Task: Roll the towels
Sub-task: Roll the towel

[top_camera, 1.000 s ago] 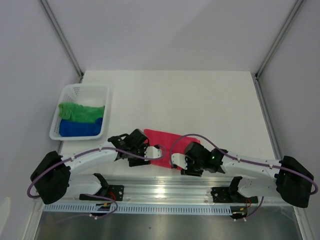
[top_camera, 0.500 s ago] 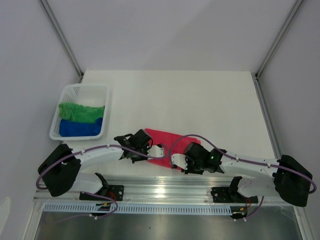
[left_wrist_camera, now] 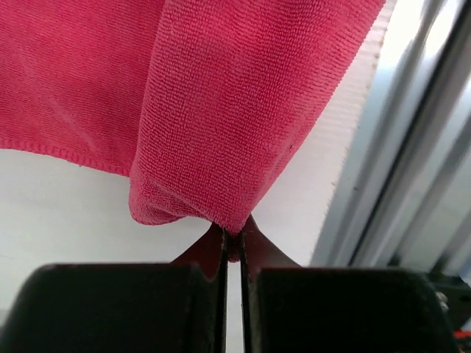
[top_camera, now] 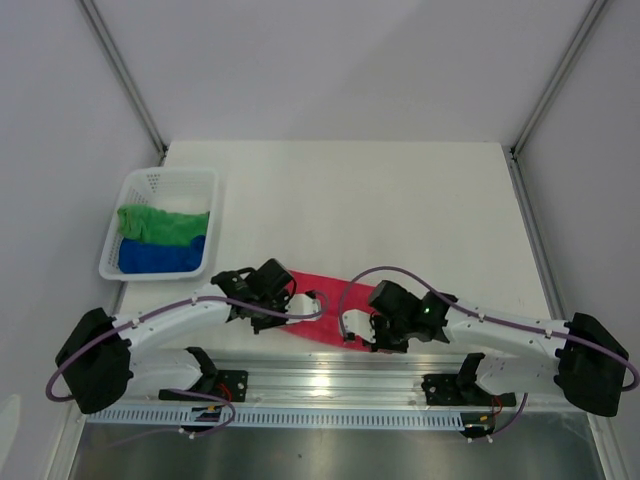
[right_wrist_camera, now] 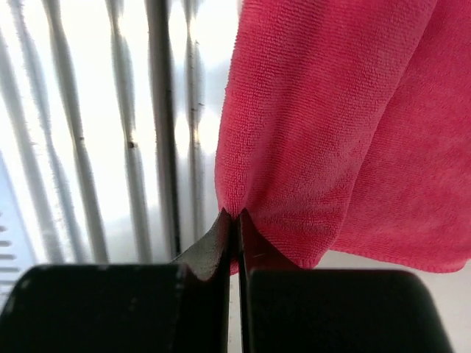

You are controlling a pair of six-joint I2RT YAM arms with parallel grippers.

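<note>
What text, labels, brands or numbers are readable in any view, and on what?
None readable in any view.
The pink-red towel, green towel, blue towel, white basket and table show no print.
The black clamps at the near edge carry tiny orange spots, too small to tell whether they are labels.

white arms (top_camera: 180, 312) with black joints (top_camera: 95, 355) and purple looping cables (top_camera: 400, 272); left hand (left_wrist_camera: 232, 239), right hand (right_wrist_camera: 237, 220) black-fingered.
</note>
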